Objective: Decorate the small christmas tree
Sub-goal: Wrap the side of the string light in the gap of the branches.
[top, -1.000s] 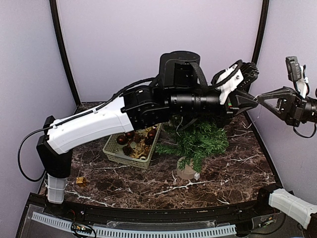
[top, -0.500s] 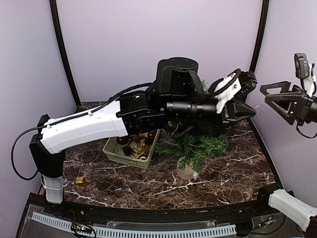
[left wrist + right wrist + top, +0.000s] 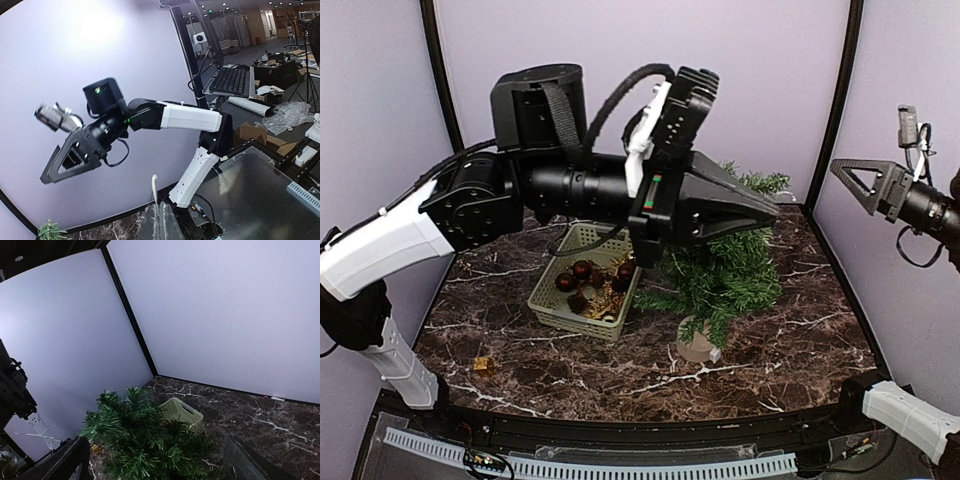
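1. No ornaments seen on small christmas tree (image 3: 720,275); it stands on table (image 3: 800,345), just R of basket (image 3: 546,300).
2. L gripper (image 3: 768,212) pinched tight above tree, load unclear; R gripper (image 3: 855,182) wide, empty.
3. Decorating prob. barely begun; baubles (image 3: 582,270) sit in basket.

A dark brown bench (image 3: 790,340) veined with white marbling carries everything. A pale green slatted basket (image 3: 552,305) sits left of centre. Just to its right stands the small christmas tree (image 3: 720,275) on its round tan base (image 3: 695,347), with a tiny white bit (image 3: 717,355) touching the base's right edge. A small gold piece (image 3: 483,365) lies alone near the front left corner, well apart from the basket
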